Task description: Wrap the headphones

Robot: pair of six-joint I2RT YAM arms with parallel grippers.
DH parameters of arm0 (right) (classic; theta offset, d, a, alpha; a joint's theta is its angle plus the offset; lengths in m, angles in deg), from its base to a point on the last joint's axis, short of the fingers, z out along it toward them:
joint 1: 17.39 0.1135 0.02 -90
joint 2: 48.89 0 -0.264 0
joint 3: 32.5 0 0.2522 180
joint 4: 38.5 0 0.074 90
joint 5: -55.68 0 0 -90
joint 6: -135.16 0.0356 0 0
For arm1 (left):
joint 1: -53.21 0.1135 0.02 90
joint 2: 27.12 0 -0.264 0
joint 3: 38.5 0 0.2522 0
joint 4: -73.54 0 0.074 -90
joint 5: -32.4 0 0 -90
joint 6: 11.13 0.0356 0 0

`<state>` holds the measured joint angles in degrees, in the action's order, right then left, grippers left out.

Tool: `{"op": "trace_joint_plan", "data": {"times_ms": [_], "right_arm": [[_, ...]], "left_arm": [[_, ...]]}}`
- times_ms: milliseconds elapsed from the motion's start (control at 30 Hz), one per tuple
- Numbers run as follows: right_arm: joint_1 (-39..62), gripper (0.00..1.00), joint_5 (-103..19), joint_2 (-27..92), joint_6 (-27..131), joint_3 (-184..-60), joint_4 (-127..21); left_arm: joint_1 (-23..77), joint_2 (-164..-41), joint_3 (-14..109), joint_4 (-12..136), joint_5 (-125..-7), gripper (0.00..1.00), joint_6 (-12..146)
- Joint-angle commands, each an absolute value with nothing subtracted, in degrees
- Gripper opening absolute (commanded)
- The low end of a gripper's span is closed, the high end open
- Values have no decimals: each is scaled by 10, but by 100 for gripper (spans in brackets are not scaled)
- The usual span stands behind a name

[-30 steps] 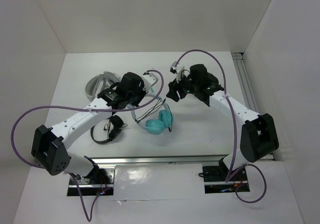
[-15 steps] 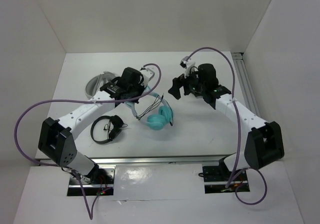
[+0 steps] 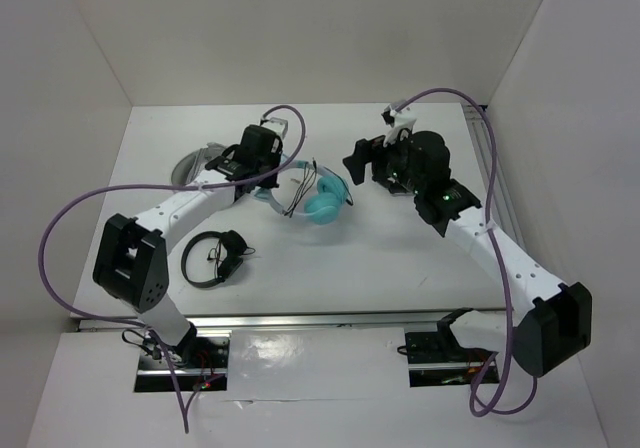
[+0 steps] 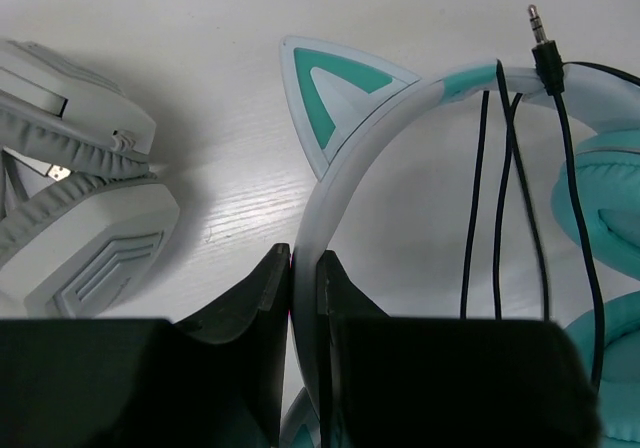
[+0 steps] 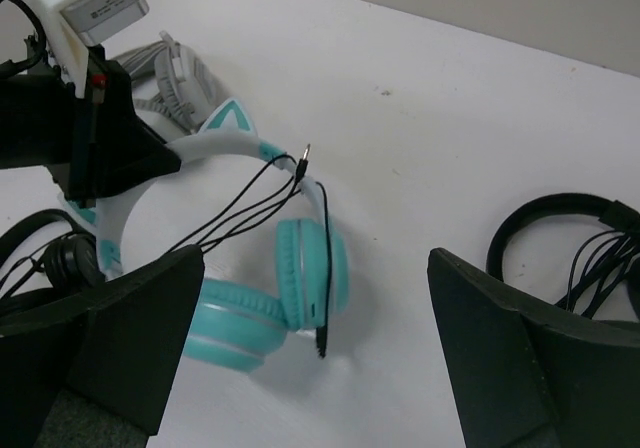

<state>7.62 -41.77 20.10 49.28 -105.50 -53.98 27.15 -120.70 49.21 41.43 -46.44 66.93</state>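
From above, the headphones [image 3: 322,206] are seen held in the air over the far middle of the white bench [image 3: 400,253], which is boxed in by white panels. The left hand [image 3: 268,183] is clamped on them; the right hand [image 3: 357,160] hangs just to their right, fingers wide apart.

Left wrist: the cable [image 4: 505,198] is wound round the headband [image 4: 350,158], its plug [image 4: 540,33] loose — wrapping is judged done.

Right wrist: the headphones are what must be set down next — and let go.
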Motion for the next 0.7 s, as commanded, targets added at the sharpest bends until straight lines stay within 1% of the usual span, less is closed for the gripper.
{"op": "trace_joint_plan", "data": {"times_ms": [0,100,233,333,400,667], "right_arm": [[85,100,-376,183,531,-1039,-517],[98,100,-376,183,541,-1028,-511],[118,100,-361,183,536,-1022,-511],[123,100,-361,183,536,-1022,-504],[123,100,-373,183,536,-1022,-504],[135,100,-385,188,530,-1028,-511]], "left_arm": [[270,-1228,521,490,-405,0,576],[259,-1259,521,510,-345,0,543],[259,-1294,521,555,-314,0,515],[259,-1321,508,623,-314,0,510],[259,-1340,517,637,-314,0,503],[276,-1417,575,611,-339,0,480]]}}
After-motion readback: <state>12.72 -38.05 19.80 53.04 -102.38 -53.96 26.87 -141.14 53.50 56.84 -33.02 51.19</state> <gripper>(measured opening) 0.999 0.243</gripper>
